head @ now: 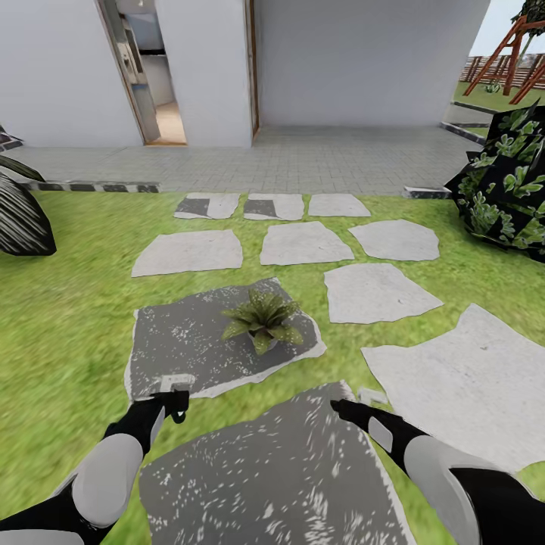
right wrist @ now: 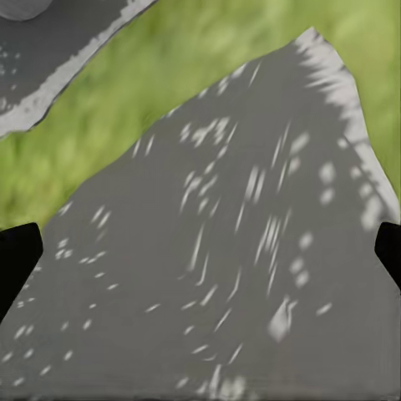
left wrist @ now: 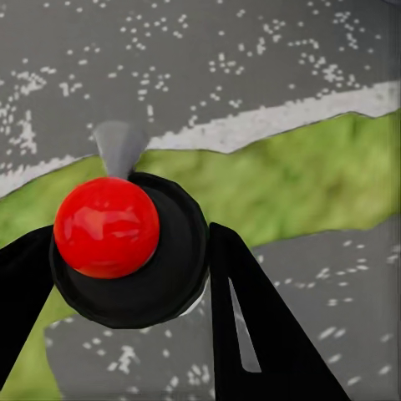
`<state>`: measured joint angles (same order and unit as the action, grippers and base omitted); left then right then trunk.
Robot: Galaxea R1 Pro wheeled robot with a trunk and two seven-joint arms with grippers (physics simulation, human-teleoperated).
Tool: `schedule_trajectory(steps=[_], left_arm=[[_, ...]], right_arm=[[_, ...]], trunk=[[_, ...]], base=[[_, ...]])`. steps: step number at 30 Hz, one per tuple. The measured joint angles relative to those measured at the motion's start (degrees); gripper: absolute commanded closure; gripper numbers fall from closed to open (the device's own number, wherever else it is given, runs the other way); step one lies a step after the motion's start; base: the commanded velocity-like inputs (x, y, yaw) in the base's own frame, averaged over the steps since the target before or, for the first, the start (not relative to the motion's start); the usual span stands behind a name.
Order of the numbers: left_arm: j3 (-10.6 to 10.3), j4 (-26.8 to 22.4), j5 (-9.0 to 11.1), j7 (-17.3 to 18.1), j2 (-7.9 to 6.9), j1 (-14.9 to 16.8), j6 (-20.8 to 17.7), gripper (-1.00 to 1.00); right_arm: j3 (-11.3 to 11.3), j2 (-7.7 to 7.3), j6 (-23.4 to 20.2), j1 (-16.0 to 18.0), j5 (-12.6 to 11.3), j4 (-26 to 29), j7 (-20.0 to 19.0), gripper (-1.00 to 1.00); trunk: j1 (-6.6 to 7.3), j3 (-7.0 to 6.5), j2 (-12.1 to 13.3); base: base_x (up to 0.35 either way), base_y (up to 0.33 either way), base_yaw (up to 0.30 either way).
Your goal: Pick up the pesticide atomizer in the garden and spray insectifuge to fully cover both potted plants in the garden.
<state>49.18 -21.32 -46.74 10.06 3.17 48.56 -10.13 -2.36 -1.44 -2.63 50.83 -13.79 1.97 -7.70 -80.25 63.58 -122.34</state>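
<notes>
Both grippers over the dark slabs, atomizer held in the left one

Head view: the left gripper (head: 175, 400) is seen near the front edge of the dark slab (head: 182, 341), where one potted plant (head: 263, 318) stands. Left wrist view: the pesticide atomizer (left wrist: 125, 251), judged light, stiff and slippery, is clamped at its body. Right wrist view: the right gripper (right wrist: 200, 251) is spread wide, holding nothing.

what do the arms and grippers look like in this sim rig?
Both arms share one scheme: rounded light-grey forearm shells between black joint sections, tapering to black wrists with a small grey inset panel. The left gripper and right gripper are black right to the tips. In the left wrist view the fingers are flat, black and wedge-shaped, one with a thin grey sliver. No cables or lettering visible.
</notes>
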Motion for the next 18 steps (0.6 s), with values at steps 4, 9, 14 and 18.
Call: schedule_trajectory(steps=[4, 9, 14, 18], left_arm=[[0.0, 0.1, 0.0, 0.0, 0.00, 0.0, 0.0, 1.00], [0.0, 0.3, 0.0, 0.0, 0.00, 0.0, 0.0, 1.00], [-0.1, 0.7, -0.1, 0.0, 0.44, 0.0, 0.0, 1.00], [-0.2, 1.4, -0.1, 0.0, 0.49, 0.0, -0.1, 1.00]], right_arm=[[0.0, 0.09, -0.1, -2.1, 0.0, 0.0, 0.0, -1.00], [0.0, -0.11, -0.1, -2.9, 0.0, 0.1, 0.0, -1.00], [0.0, 0.08, -0.1, -3.1, 0.0, 0.0, 0.0, -1.00], [0.0, 0.08, -0.1, -3.1, 0.0, 0.1, 0.0, -1.00]], trunk=[[0.00, 0.00, 0.0], [0.00, 0.00, 0.0], [0.00, 0.00, 0.0], [0.00, 0.00, 0.0]], base=[[0.000, 0.000, 0.000], [0.000, 0.000, 0.000], [0.000, 0.000, 0.000], [0.000, 0.000, 0.000]])
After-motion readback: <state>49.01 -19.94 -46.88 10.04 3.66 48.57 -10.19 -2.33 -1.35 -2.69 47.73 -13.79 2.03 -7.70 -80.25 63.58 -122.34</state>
